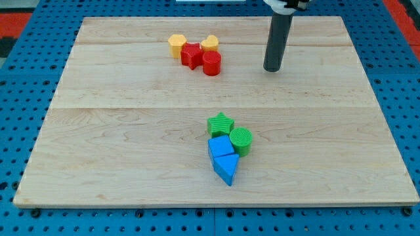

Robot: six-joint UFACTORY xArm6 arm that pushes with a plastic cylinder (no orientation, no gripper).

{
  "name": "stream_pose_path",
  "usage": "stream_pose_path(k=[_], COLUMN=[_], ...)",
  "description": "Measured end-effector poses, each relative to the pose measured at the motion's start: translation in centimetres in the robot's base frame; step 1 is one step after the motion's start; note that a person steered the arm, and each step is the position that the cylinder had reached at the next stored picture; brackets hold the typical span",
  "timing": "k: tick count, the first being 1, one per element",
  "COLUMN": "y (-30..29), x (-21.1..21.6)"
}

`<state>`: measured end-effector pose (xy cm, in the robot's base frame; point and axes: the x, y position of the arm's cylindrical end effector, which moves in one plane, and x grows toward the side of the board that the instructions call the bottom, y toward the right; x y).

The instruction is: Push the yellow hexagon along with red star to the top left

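A yellow hexagon [176,44] sits near the view's top, left of centre, touching a red star [191,55] on its right. A red cylinder [211,63] touches the star's right side, and a second yellow block [210,44], perhaps heart-shaped, sits just above it. My tip [272,68] rests on the board to the right of this cluster, about a block's width and more from the red cylinder, touching nothing.
A second cluster lies lower, right of centre: a green star [220,124], a green cylinder [241,140], a blue cube [220,147] and a blue triangular block [226,168]. The wooden board [98,131] lies on a blue pegboard table.
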<state>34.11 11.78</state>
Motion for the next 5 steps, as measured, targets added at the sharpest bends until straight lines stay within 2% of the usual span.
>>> stream_pose_path(k=[3, 4, 5], y=[0.1, -1.7, -6.0], x=[-1.0, -1.0, -1.9])
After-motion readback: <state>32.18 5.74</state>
